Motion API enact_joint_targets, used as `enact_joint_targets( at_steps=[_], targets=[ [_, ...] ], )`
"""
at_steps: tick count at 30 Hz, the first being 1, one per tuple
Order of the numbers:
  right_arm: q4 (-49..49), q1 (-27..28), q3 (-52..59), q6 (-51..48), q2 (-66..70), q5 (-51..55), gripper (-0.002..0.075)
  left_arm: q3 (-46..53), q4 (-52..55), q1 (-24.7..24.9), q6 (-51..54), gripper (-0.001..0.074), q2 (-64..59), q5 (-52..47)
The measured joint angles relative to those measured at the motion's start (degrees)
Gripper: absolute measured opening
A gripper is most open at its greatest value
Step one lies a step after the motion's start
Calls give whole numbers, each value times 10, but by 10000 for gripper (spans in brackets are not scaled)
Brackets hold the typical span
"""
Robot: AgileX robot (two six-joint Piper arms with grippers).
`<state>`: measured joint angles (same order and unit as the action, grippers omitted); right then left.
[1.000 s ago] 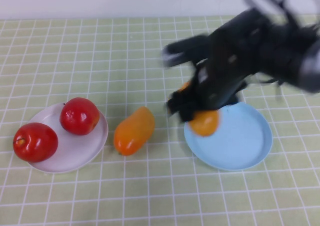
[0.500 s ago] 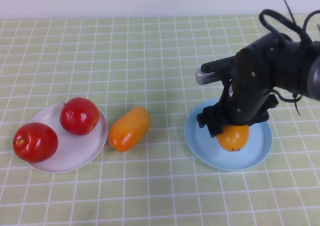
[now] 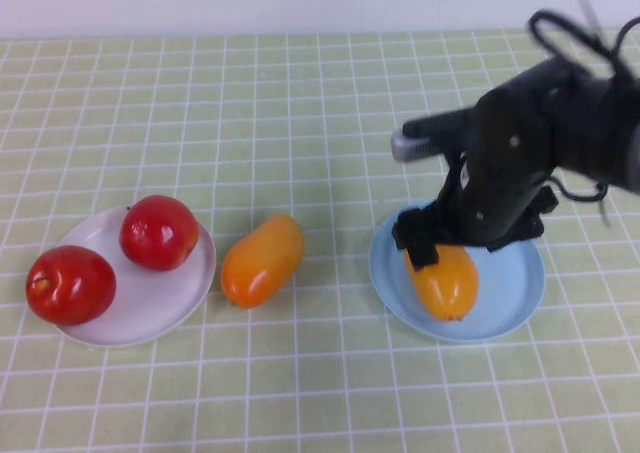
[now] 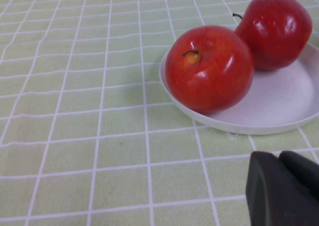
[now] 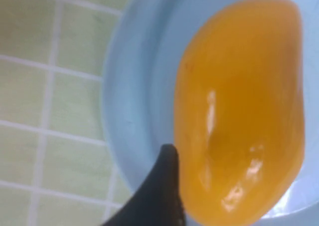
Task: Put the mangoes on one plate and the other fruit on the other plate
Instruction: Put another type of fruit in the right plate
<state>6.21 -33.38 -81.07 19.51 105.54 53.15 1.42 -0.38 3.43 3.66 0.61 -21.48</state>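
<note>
High view: right gripper [image 3: 438, 245] sits low over the light blue plate [image 3: 515, 295], right of centre on the tabletop [image 3: 300, 103]. One mango [image 3: 443, 279] lies on that plate, its far end under the arm, long axis running far-left to near-right. Fingers mostly hidden behind the wrist here, so can't read the gap from this angle. Second mango [image 3: 261, 260] lies on the bare tabletop between the plates, just right of the white plate [image 3: 150, 308], long axis near-left to far-right. Both red apples [image 3: 158, 232] are already on the white plate, touching or almost. Left arm not visible in this view.

Left wrist view: left gripper [image 4: 284, 188] hovers near the white plate's rim [image 4: 239, 126], fingers pressed together, holding nothing. The two apples [image 4: 209, 69] sit side by side on the plate.

Right wrist view: plated mango [image 5: 244, 111] fills the frame on the blue plate [image 5: 132, 111]. One dark finger [image 5: 162, 186] runs alongside the fruit's flank, seemingly just touching; the other is out of frame. I read the fingers as spread and the mango as released, resting on the plate.

Judgement: the remaining move turns on the loose mango. It lies left of the right gripper, well apart from it. The right gripper looks nearer, and the right arm is the one working. Best grip is across the short axis.
</note>
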Motion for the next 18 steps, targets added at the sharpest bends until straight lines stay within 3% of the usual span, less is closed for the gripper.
enact_joint_targets(
  at_steps=[8,18],
  targets=[
    [-136,-27,-3,0,-33,-65,690,0,0,0,0,4,0,0],
    [-223,-70,-149,6,116,-96,690,0,4,0,0,4,0,0]
  ],
)
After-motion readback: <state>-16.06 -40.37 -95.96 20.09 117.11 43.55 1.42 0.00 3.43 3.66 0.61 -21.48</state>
